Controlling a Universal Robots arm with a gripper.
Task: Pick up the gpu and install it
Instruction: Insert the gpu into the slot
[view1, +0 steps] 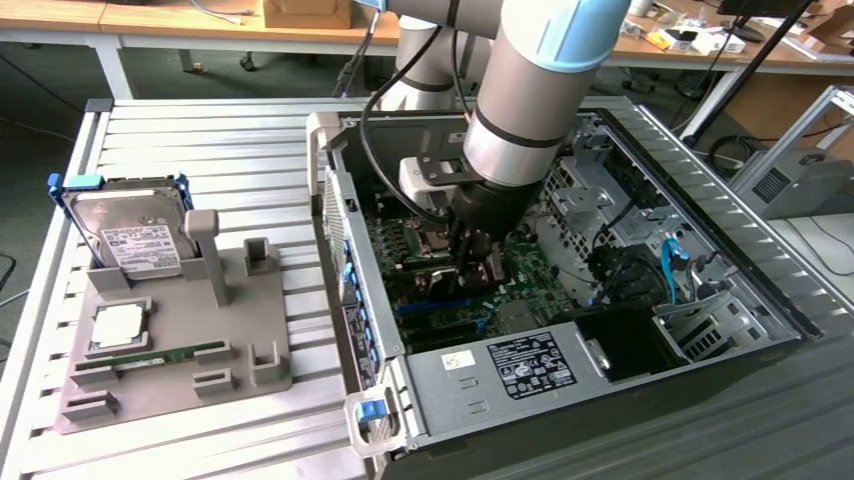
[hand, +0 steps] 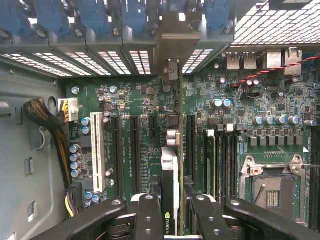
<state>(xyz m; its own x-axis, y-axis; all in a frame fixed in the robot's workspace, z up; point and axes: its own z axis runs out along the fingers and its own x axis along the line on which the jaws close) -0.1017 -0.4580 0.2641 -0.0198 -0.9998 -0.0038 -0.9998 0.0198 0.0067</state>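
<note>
At the exterior view's left, the tray (view1: 174, 375) is resting on the table (view1: 200, 130). It is carrying the drive (view1: 131, 235) upright and the memory stick (view1: 150, 358) standing on its long edge. Just beside it, toward the middle, you are seeing the open case (view1: 754, 255).

The arm (view1: 534, 90) is reaching steeply down into the case from above. The gripper (view1: 478, 262) is pointing at the motherboard (hand: 135, 95).

The jaws are clamping the gpu (hand: 170, 170) from both flat sides. The fingers (hand: 150, 212) are gripping the end away from its bracket (hand: 172, 42). The gpu is standing on edge over the motherboard, in line with a long black slot. Its bracket is meeting the rear wall among the blue latches. You cannot tell whether the card is seated.

Neighbouring slots are lying close on either side of the card. The CPU socket (hand: 272, 187) is sitting well apart from it.

At the exterior view's right, the drive cage (view1: 601, 190) is standing near the arm.
</note>
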